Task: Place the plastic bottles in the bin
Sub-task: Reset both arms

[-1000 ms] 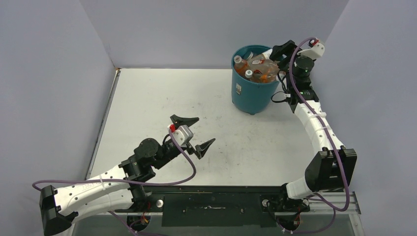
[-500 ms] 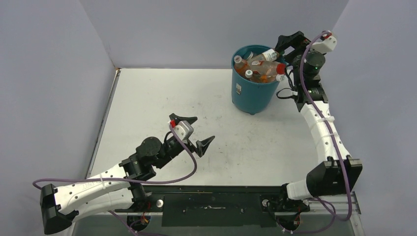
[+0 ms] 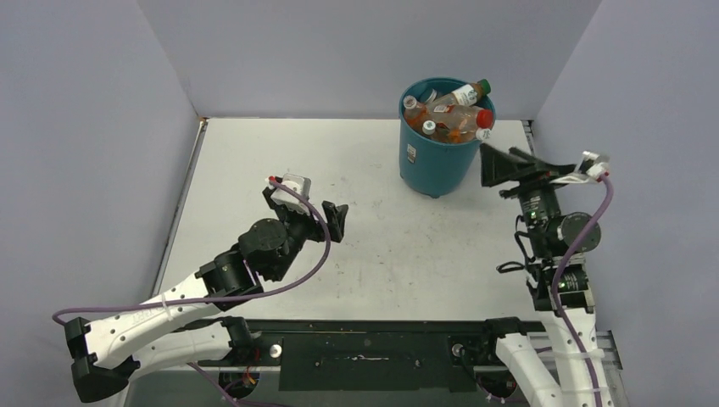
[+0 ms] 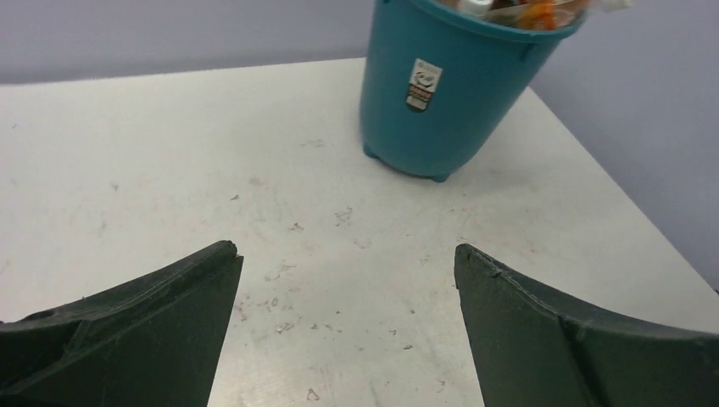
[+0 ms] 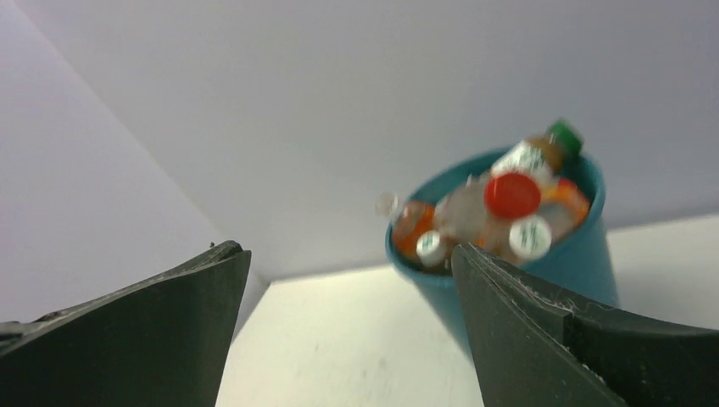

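The left gripper's [image 4: 345,250] fingers are standing wide apart with nothing between them but bare table [image 4: 169,170]. They are touching nothing. The right gripper's [image 5: 349,250] fingers are spread just as wide and are also holding nothing, framing the bin [image 5: 585,254] from above rim height.

The left wrist view is looking across the table at the bin's side, showing its white sticker [image 4: 421,85] and only a sliver of the load at the rim. The right wrist view is looking from above at the bottles [image 5: 509,203] heaped above the rim (slightly blurred), with a red cap [image 5: 512,194] and a green cap [image 5: 564,136] facing the camera. It is hiding the sticker.

Only the top view is showing both arms at once. There the left gripper is hanging over the table well to the left of the bin and nearer the bases. The right gripper is hovering just to the right of the bin, its fingertips higher than the rim, close to it but not touching.

All the bottles in sight are lying in the bin, piled to the top, one green-capped bottle poking out over the far edge.
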{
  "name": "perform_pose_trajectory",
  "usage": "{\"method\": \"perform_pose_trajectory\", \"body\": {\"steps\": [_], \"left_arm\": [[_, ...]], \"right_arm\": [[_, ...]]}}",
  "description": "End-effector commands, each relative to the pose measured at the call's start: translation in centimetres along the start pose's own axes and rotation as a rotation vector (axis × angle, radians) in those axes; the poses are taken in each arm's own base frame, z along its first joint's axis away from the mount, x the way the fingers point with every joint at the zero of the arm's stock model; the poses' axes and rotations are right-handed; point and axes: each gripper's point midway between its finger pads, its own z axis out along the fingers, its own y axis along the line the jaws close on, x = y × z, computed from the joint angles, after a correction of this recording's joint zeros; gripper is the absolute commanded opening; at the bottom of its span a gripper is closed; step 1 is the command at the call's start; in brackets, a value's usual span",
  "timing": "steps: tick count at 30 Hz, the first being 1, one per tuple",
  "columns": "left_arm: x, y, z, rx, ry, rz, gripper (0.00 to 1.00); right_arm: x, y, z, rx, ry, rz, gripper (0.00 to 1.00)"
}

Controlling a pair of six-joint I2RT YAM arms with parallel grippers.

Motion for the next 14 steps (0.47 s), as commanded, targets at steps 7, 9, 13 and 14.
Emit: {"method": "perform_pose_trajectory", "body": {"steps": [7, 9, 13, 14], "left_arm": [[2.3, 4.7, 0.4, -0.362, 0.094, -0.122, 0.96], [2.7, 4.5, 0.5, -0.365, 0.104, -0.141, 0.96], [2.7, 4.5, 0.4, -0.369, 0.107, -0.159, 0.96], [2.6, 4.5, 0.4, -0.366, 0.099, -0.162, 0.96]], "right_arm": [[15.7, -4.2, -7.7, -0.004, 0.335, 0.248, 0.91], [16.3, -4.3, -8.1, -0.01, 0.33, 0.282, 0.9], [17.6, -4.9, -8.3, 0.022, 0.369, 0.284, 0.9], [18.0, -5.2, -8.3, 0.035, 0.384, 0.282, 0.9]]}}
